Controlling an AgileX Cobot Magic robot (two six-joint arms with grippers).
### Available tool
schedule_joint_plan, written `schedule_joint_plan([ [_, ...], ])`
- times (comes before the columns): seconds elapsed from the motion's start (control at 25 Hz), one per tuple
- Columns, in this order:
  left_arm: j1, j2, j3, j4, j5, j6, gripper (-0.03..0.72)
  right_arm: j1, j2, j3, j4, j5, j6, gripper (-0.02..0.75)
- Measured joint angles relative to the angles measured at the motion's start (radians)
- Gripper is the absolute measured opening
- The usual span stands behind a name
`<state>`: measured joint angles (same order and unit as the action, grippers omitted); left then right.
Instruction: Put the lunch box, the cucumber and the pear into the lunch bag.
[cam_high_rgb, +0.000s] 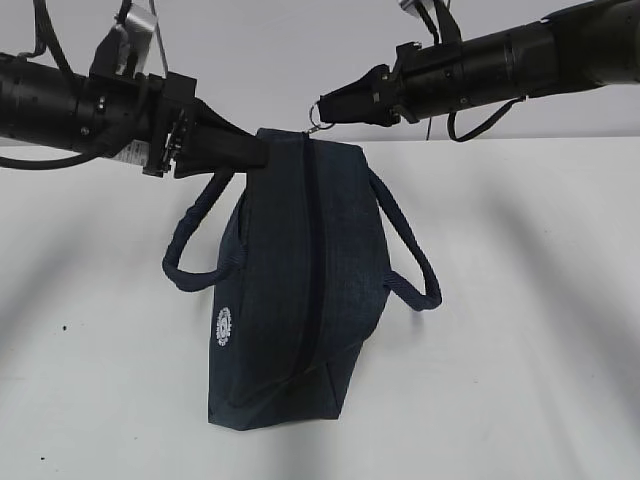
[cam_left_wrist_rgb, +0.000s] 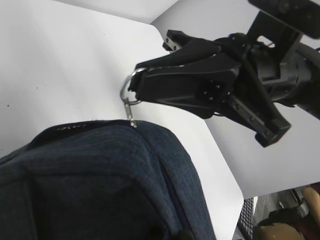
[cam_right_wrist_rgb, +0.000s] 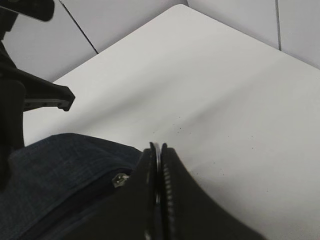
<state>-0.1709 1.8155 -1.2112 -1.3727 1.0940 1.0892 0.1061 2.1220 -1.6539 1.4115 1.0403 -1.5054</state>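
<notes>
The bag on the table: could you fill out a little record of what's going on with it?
bag: navy bag on white table
zipper: closed
left gripper: shut on the bag's top corner
right gripper: shut on the silver ring pull
handles: hang loose on both sides
lunch box, cucumber, pear: none in view

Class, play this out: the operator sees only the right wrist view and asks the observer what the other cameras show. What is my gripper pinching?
Observer: The right gripper is shut on the silver ring pull.
Operator: Where is the other arm?
Observer: The left gripper clamps the lunch bag at its top corner.
Operator: Is the zipper open?
Observer: Closed along the whole side shown in the exterior view.
</notes>
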Motion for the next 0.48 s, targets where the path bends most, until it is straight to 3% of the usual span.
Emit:
schedule_joint_plan([
  [0.48,0.000,0.001,-0.084,0.051,0.026,-0.015,0.005,-0.007,0.061,-0.045,0.005,-0.009,0.000,0.006],
])
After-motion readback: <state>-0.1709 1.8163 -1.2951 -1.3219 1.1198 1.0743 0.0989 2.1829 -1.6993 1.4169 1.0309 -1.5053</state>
